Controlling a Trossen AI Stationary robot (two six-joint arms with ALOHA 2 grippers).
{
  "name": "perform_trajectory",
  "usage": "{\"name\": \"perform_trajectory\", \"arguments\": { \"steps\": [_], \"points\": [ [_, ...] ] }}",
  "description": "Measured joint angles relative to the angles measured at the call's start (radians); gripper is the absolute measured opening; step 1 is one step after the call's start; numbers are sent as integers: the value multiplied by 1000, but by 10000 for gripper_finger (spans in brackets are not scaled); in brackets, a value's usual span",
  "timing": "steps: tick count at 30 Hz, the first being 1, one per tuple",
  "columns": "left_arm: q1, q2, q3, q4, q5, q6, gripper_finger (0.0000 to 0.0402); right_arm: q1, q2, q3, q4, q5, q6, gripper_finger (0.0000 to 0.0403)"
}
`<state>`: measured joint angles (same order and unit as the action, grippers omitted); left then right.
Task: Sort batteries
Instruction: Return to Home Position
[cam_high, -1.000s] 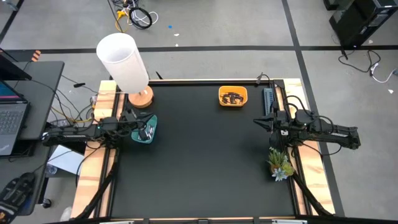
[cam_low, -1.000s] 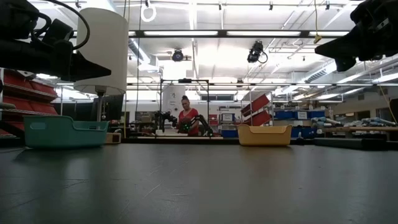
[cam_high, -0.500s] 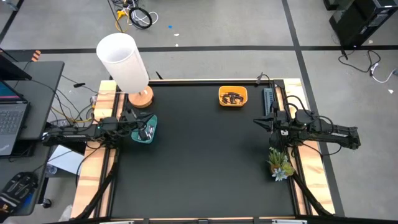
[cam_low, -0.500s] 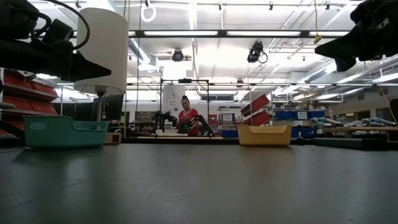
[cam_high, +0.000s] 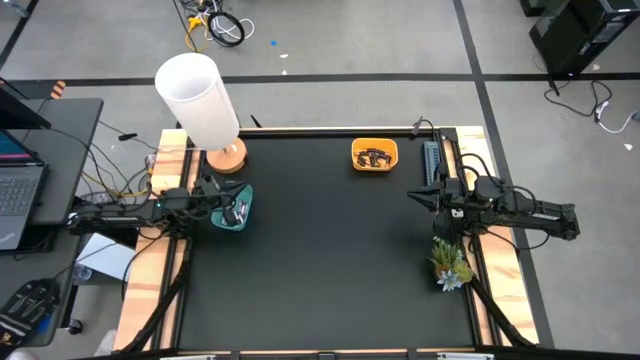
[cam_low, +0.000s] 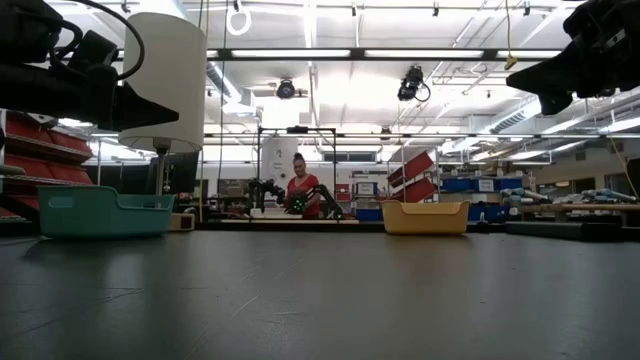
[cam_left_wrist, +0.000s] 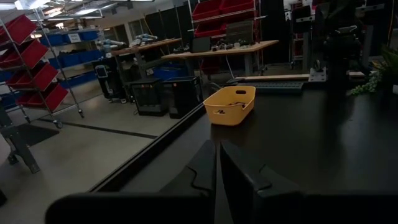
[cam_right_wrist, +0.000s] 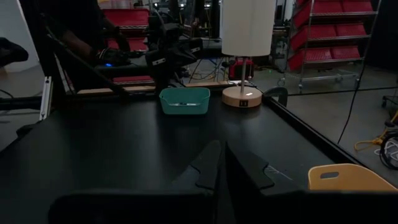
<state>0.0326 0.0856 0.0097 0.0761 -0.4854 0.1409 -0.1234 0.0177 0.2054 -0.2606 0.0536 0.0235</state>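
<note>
We look down on a black-topped bench (cam_high: 320, 280) with a tall white-shaded lamp on a round wooden base (cam_high: 198, 98) at one back corner. Nothing has changed over the last second: both dark arms hold exactly the same pose.

The left hand (cam_high: 237, 211) hangs just in front of the lamp, over a small teal plastic bin (cam_high: 220, 228) that sits beside the lamp's base. Its fingers are pressed together and grip nothing. The right hand (cam_high: 415, 197) hovers well apart from the lamp, near the opposite side edge, also closed and empty.

A small yellow plastic bin (cam_high: 355, 155) sits along the same back edge as the lamp, and the small dark batteries (cam_high: 376, 156) lie inside it. We can make out some silver batteries in the teal bin. No loose batteries show on the bench.

We judge the sorting finished, with both arms settled at rest.
</note>
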Motion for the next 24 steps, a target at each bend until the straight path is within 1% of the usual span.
{"name": "perform_trajectory", "arguments": {
  "steps": [24],
  "points": [
    [0,0,0,0,0,0,35,0,0,0,0,0,0,33]
  ]
}}
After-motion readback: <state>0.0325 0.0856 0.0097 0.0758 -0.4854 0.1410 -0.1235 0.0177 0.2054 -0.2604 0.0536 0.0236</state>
